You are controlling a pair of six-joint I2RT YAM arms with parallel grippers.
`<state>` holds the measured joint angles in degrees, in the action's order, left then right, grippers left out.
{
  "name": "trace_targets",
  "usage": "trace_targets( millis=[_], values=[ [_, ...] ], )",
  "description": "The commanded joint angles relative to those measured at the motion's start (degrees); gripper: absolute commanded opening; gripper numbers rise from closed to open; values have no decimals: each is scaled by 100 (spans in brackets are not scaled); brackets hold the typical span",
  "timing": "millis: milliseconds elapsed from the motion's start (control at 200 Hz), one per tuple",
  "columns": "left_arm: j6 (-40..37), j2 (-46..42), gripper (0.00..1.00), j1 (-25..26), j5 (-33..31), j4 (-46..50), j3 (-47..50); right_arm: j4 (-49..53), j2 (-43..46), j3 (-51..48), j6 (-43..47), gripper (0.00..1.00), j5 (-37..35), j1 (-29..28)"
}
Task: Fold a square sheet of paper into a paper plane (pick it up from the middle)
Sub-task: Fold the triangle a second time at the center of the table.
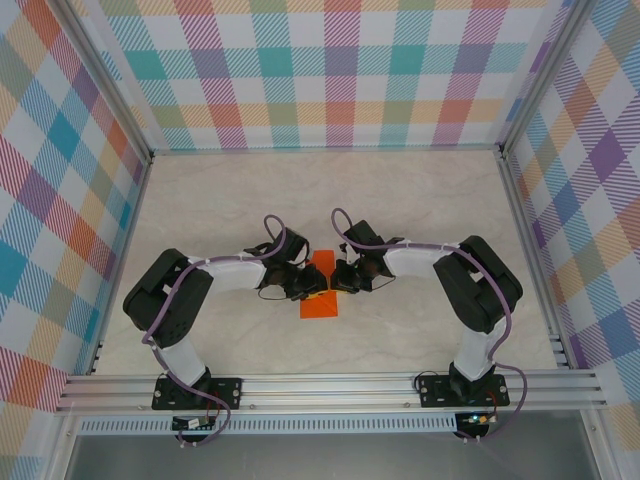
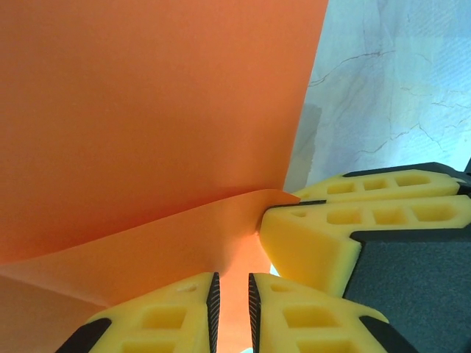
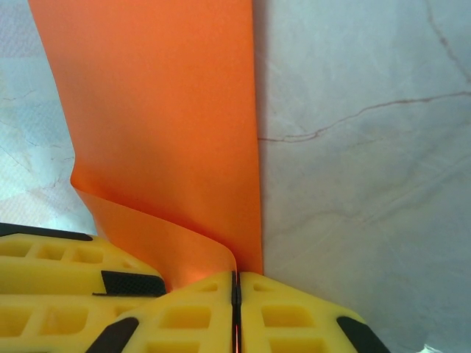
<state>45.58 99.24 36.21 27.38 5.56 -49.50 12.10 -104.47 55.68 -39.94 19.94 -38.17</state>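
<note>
The square sheet of paper (image 1: 320,306), bright orange, lies on the marbled table between my two grippers, with its near part folded up into a raised flap (image 2: 147,250). My right gripper (image 3: 236,278) is shut on the flap's edge, and a thin orange line shows between its pads. In the left wrist view its yellow fingers (image 2: 316,243) press the flap's corner. My left gripper (image 2: 232,283) faces them with its jaws a little apart, and orange paper shows in the gap. From above, the left gripper (image 1: 308,288) and the right gripper (image 1: 338,280) meet over the sheet.
The pale marbled table (image 1: 400,200) is walled by plaid panels at the back (image 1: 320,70) and on both sides. An aluminium rail (image 1: 320,388) carries the arm bases at the near edge. Both arms bend inward toward the table's middle.
</note>
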Motion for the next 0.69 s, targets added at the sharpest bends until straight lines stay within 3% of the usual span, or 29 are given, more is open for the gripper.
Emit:
trace_targets(
  millis=[0, 690],
  values=[
    [-80, 115, 20, -44, -70, 158, -138, 143, -165, 145, 84, 9, -149, 38],
    [-40, 269, 19, -48, -317, 466, -119, 371, -86, 293, 38, 10, -249, 38]
  ],
)
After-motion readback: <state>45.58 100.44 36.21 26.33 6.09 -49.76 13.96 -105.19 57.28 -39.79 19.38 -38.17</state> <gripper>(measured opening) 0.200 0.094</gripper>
